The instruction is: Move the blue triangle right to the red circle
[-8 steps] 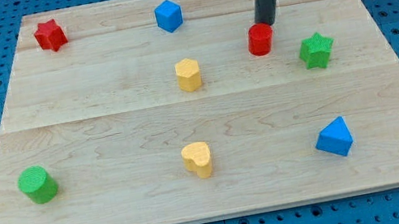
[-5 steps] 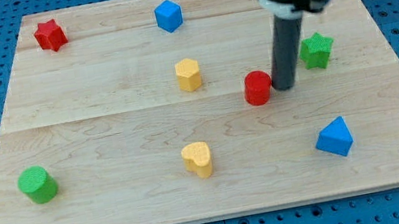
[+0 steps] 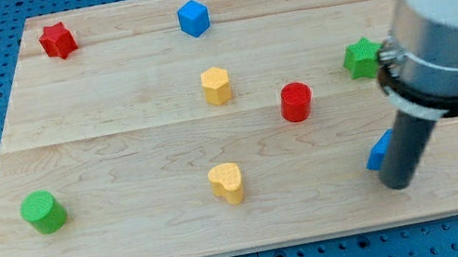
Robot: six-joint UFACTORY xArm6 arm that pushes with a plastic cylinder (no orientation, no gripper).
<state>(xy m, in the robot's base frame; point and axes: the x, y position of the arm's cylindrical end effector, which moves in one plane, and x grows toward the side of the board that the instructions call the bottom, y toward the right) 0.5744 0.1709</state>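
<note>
The blue triangle [image 3: 378,152] is being largely hidden behind the rod, touching it just up-left of my tip [image 3: 399,183]. The red circle [image 3: 296,101] is being left well apart, further up-left. No fingers are fitted.

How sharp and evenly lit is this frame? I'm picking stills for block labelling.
Camera view: lighting is even and soft, without glare on the board; the red circle is crisp; the arm's upper body is large and slightly blurred; my tip hides most of the blue triangle.
</note>
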